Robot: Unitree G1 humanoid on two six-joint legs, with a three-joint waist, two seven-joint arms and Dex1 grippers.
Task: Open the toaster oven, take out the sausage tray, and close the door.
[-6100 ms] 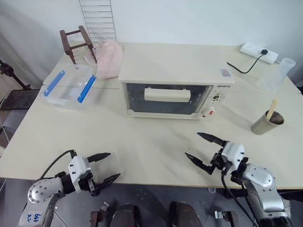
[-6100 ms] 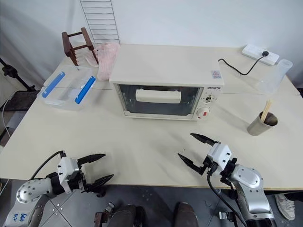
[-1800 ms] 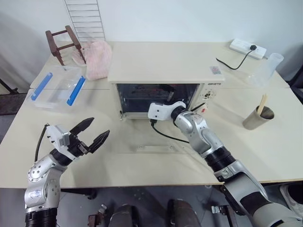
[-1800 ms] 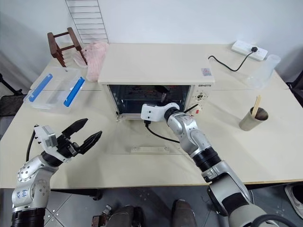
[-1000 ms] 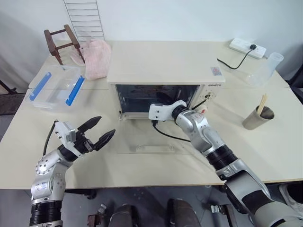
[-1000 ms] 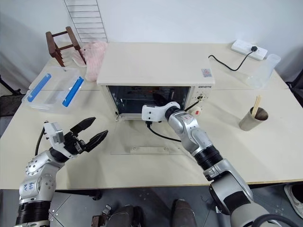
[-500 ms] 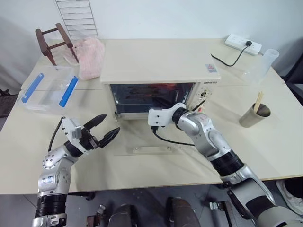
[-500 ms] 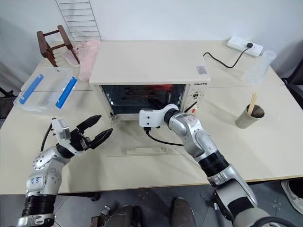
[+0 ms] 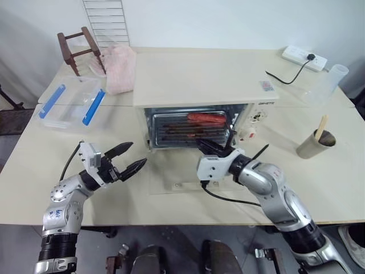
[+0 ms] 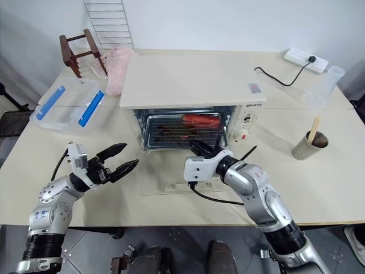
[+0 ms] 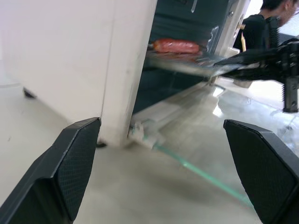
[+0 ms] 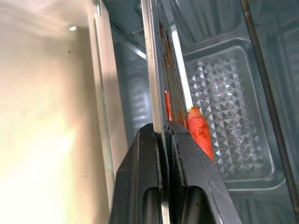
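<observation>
The right hand (image 10: 201, 150) pinches the sausage tray (image 10: 181, 130) by its near rim; the left hand (image 10: 117, 160) hangs open. A one-edge grip risks tilting, rolling the sausage (image 10: 199, 119) onto the lowered door (image 10: 171, 174).

One toaster oven (image 9: 204, 85), one sausage tray (image 9: 185, 130) with one sausage (image 9: 206, 118), one clear box (image 9: 71, 103), one metal cup (image 9: 315, 145), one power strip (image 9: 304, 57) and two grippers are counted.

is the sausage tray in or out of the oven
Partly out: the sausage tray juts from the toaster oven, its front rim pinched in the right gripper.
</observation>
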